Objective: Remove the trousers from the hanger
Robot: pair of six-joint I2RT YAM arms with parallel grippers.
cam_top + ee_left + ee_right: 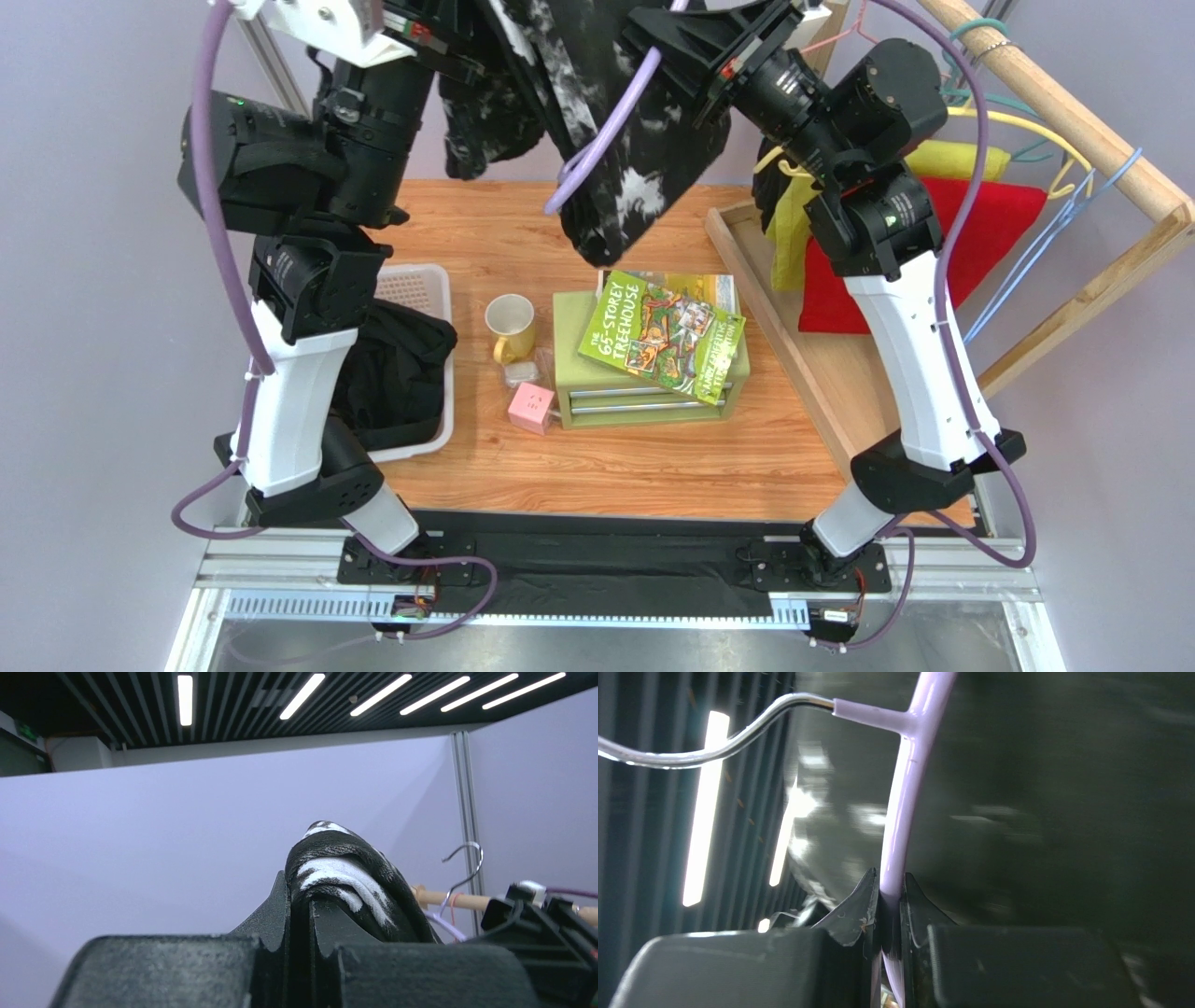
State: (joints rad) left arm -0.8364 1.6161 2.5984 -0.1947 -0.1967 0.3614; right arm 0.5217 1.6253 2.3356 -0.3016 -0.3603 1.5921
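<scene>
I see the left gripper (303,917) raised at the far left, its jaws clamped on a fold of the black, white-speckled cloth trousers (638,154), which hang in the air above the far edge of the wooden table (631,462). My right gripper (890,913) has its jaws pinched on the lilac plastic hanger (910,777) with its metal hook, just right of the trousers.

Both arms raised high over far side of bench. L gripper (300,910) fingers pinched on speckled trousers (344,882); R gripper (891,913) fingers clamped on lilac hanger (906,812).
</scene>
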